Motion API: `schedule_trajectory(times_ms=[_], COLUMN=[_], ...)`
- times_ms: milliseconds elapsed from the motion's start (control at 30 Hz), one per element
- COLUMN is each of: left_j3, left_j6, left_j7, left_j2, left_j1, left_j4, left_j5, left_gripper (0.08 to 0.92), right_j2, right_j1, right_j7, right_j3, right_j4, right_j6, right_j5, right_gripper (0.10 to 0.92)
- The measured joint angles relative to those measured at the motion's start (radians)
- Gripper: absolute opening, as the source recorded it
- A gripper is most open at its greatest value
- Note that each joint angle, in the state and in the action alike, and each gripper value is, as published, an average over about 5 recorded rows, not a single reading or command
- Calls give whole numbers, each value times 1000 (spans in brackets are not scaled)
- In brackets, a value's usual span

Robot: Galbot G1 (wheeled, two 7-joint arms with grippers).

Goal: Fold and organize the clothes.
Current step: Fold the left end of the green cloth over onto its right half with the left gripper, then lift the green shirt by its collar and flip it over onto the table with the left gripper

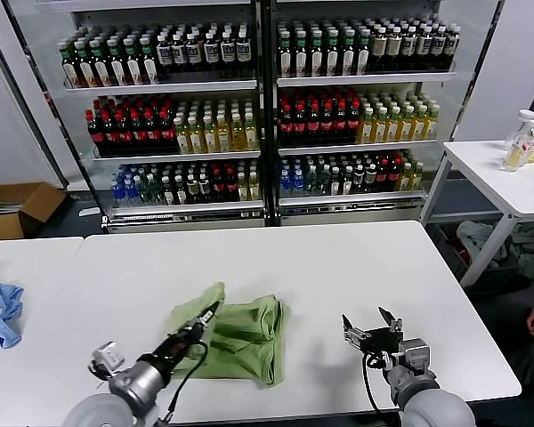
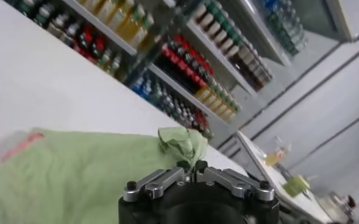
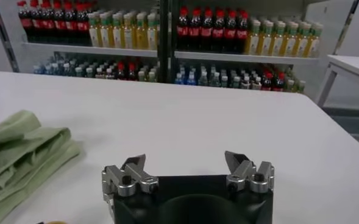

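Blue cloth [image 1: 0,313] sat at table's [image 1: 356,258] 9 o'clock edge, untouched. L gripper [image 1: 211,310], fingers together, apparently pinched raised corner of green polo shirt [image 1: 249,338], lying bunched and part-folded near table centre. R gripper [image 1: 372,327], fingers apart, hovered at shirt's 3 o'clock, w/ nothing held. Risk: thin pinch slipping mid-fold, dropping corner, undoing fold.

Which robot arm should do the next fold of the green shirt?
Probably the left: the left gripper is pinched shut on the green shirt. The right gripper hovers open beside it, over bare table.
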Motion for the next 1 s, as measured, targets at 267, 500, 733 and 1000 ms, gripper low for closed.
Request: schedule_trajectory(times_ms=[267, 500, 733, 1000], left_j3=[86, 105, 65, -22], left_j6=[18, 32, 13, -27], left_j7=[46, 82, 74, 11], left_j2=[0, -14, -8, 33], left_j1=[-30, -32, 2, 37], left_j4=[16, 0, -23, 27], left_j5=[79, 122, 183, 342], left_gripper=[292, 500, 700, 821], right_j2=[4, 8, 13, 19], right_j1=[12, 17, 20, 35], right_j7=[2, 3, 2, 1], right_j3=[-10, -10, -9, -14], right_j4=[-10, -15, -20, -29], right_j6=[-4, -5, -4, -4], right_j5=[-3, -5, -7, -8], right_gripper=[822, 823, 823, 823])
